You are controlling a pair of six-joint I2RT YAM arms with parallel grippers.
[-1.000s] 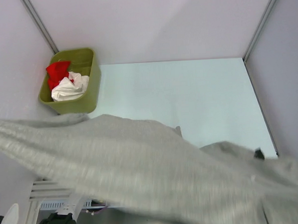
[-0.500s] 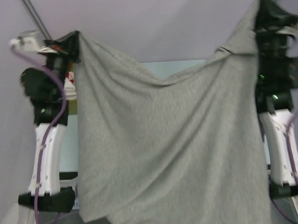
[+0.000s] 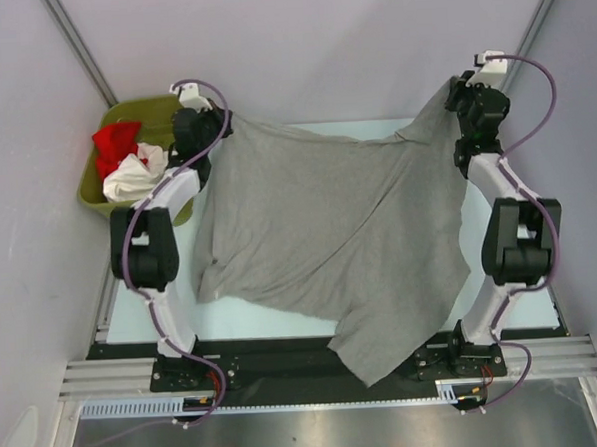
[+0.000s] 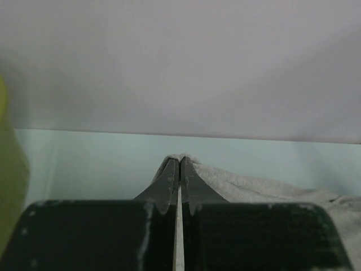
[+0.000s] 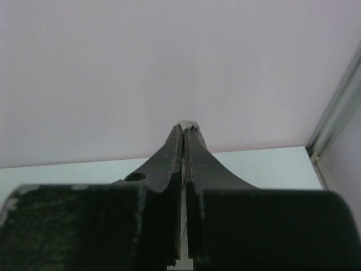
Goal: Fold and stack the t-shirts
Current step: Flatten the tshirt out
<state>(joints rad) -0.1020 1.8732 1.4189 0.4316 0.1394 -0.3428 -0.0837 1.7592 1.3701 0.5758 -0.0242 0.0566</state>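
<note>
The heather-grey t-shirt lies spread over the table, creased in long diagonal folds. Its far edge sags between two pinched corners and a near flap trails past the table's front edge. The left pincer is clamped tight on the far-left corner, just beside the olive bin. The right pincer is clamped on the far-right corner. Half a second ago the shirt hung high like a curtain between raised arms; now it is down and flatter.
</note>
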